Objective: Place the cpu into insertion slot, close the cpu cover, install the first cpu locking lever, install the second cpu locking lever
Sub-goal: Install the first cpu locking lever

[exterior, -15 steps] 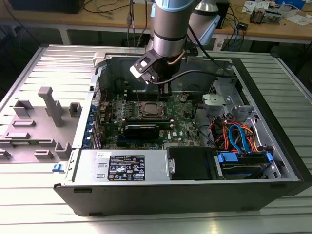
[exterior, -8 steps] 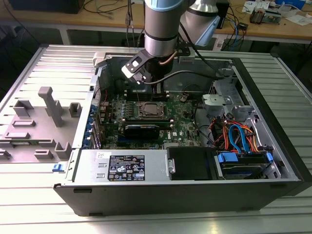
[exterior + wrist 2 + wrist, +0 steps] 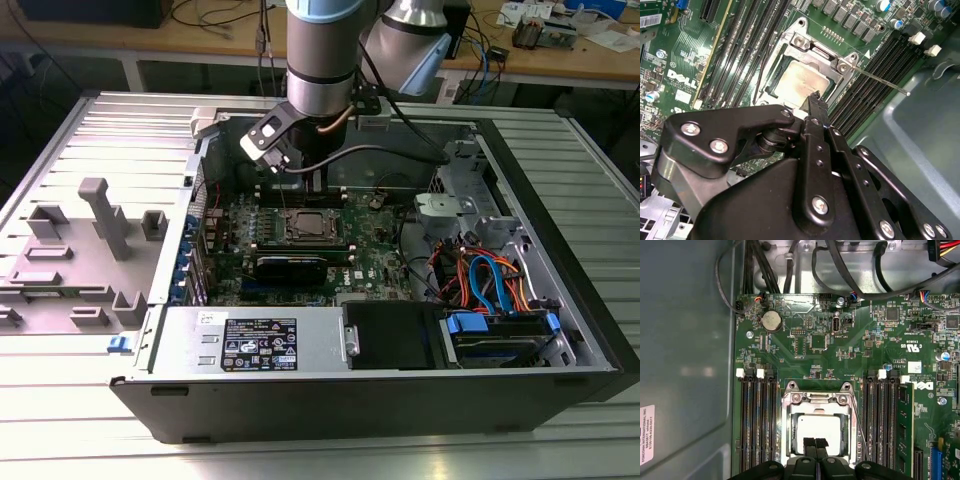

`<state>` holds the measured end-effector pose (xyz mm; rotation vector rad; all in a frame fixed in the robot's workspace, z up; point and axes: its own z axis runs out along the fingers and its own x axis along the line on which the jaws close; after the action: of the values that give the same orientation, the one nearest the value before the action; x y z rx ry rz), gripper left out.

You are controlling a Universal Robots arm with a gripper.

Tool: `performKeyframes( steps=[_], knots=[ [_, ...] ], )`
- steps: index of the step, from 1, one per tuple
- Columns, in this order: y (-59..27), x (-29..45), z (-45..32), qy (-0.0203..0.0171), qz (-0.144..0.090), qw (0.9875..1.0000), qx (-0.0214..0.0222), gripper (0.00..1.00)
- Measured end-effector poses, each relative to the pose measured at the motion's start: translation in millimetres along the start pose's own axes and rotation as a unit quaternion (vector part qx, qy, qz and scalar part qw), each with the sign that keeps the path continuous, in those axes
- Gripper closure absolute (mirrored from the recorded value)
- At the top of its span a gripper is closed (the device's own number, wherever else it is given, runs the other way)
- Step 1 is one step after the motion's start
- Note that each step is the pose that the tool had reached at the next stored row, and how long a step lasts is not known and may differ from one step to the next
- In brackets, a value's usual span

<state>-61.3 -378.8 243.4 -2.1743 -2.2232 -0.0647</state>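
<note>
Beneath the gripper (image 3: 815, 443), fingers pressed together on nothing, the cpu (image 3: 816, 426) lies framed by the cpu cover (image 3: 789, 425); a white printed label (image 3: 646, 433) sits well aside.

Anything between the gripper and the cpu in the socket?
Nothing visible. The black gripper hangs above the silver-grey square cpu, seated inside the thin silver metal frame cover; the thin metal lever rod juts aside.

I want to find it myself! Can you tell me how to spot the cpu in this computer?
Look inside the open computer case, at the green board. Between two sets of long black memory slots sits a square silver cpu cover, and the cpu is the flat, pale grey square showing through its middle, under the gripper. Unlike those long black slots, it is smooth and square.
</note>
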Motion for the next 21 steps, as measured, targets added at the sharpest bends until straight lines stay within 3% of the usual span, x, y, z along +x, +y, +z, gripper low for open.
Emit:
performKeyframes(
  steps=[14, 21],
  knots=[
    [-0.2, 0.0, -0.2, 0.0, -0.001, 1.0, 0.0, 0.89],
    [-0.2, 0.1, -3.1, 0.0002, -0.033, 0.9995, 0.0017, 0.89]
  ],
)
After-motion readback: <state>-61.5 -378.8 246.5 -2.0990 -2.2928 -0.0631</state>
